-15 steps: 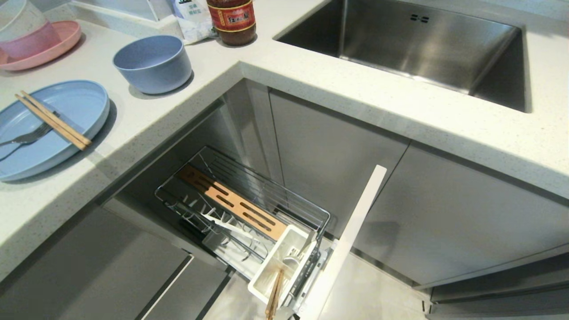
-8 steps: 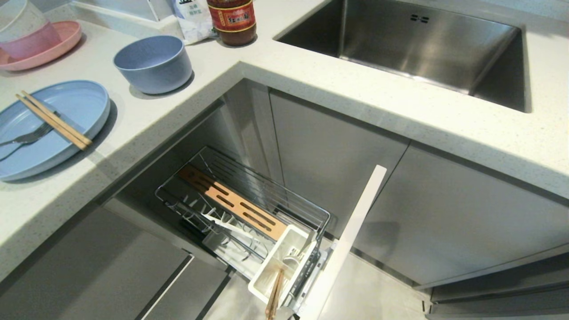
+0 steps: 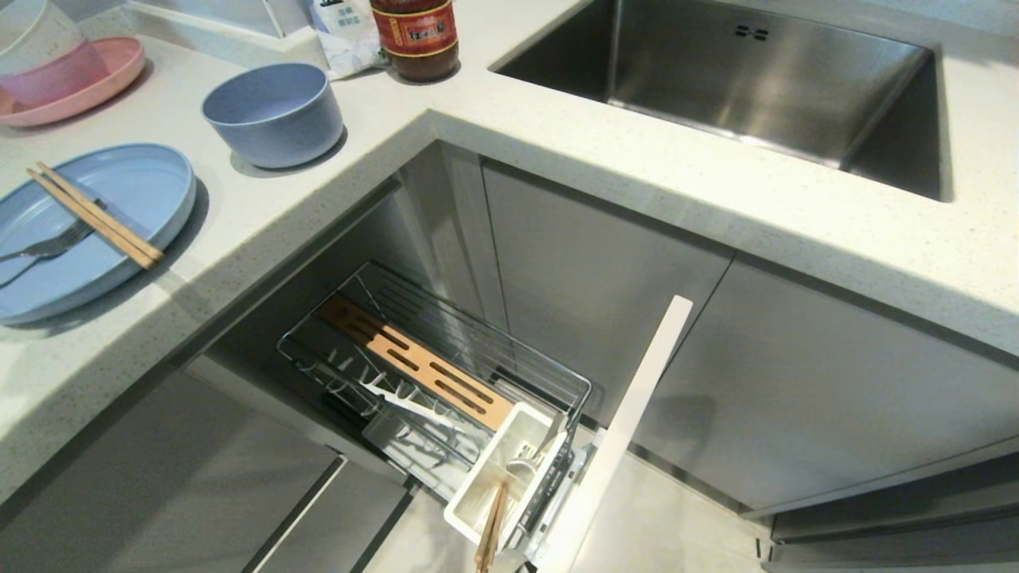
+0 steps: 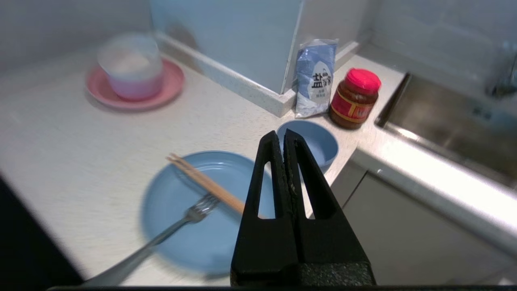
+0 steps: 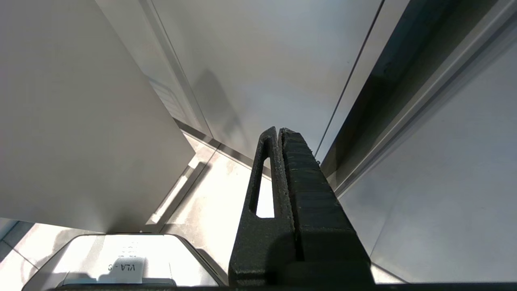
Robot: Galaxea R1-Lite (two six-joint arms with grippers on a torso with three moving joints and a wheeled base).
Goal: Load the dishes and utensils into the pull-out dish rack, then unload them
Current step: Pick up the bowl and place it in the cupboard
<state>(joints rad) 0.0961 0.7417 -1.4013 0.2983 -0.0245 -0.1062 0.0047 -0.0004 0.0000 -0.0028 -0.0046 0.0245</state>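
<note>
The light-blue plate [image 3: 131, 179] lies on the counter at the left, with the wooden chopsticks [image 3: 95, 216] and the silver fork [image 3: 48, 247] resting on it. Beyond it stands the light-blue bowl [image 3: 275, 111]. Below the counter the pull-out dish rack [image 3: 434, 370] stands drawn out. Neither arm shows in the head view. In the left wrist view my left gripper [image 4: 281, 135] hovers shut and empty above the counter's edge, over the plate [image 4: 202, 242], chopsticks [image 4: 206, 184], fork [image 4: 173, 224] and bowl [image 4: 319, 141]. My right gripper [image 5: 278, 131] hangs shut beside the lower cabinet doors.
A pink plate [image 3: 111, 76] carrying a white-and-pink bowl [image 3: 48, 56] sits at the back left. A salt bag [image 3: 346, 36] and a red-lidded jar [image 3: 418, 36] stand near the sink [image 3: 756, 79]. The rack's white utensil box [image 3: 505, 469] holds another pair of chopsticks [image 3: 489, 521].
</note>
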